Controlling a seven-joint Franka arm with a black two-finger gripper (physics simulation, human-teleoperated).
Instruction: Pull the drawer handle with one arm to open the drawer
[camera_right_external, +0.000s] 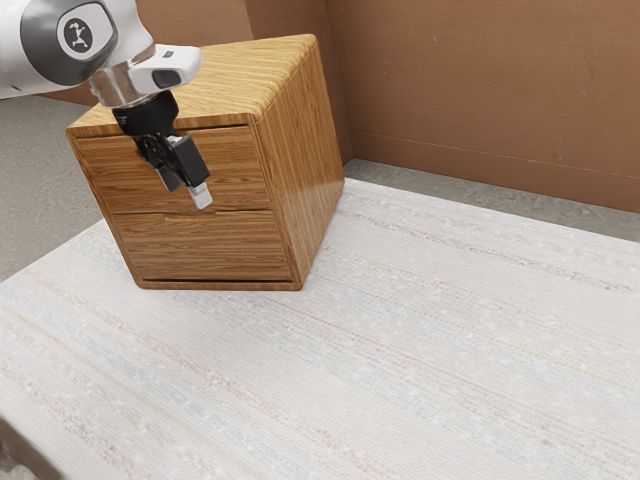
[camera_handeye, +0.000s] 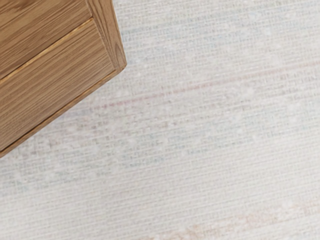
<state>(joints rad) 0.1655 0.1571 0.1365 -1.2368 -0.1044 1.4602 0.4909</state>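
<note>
Black gripper (camera_right_external: 198, 186) in front of upper drawer (camera_right_external: 238, 160), wooden cabinet (camera_right_external: 300, 130) on table (camera_right_external: 450, 330); grip opening cannot be told

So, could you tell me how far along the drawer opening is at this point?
Done: the approach, as the gripper sits right at the front of the upper drawer. In hand: getting a hold there, though I cannot tell whether it has one. Left: the pull itself, since the upper drawer and the lower drawer both lie flush with the cabinet.
</note>
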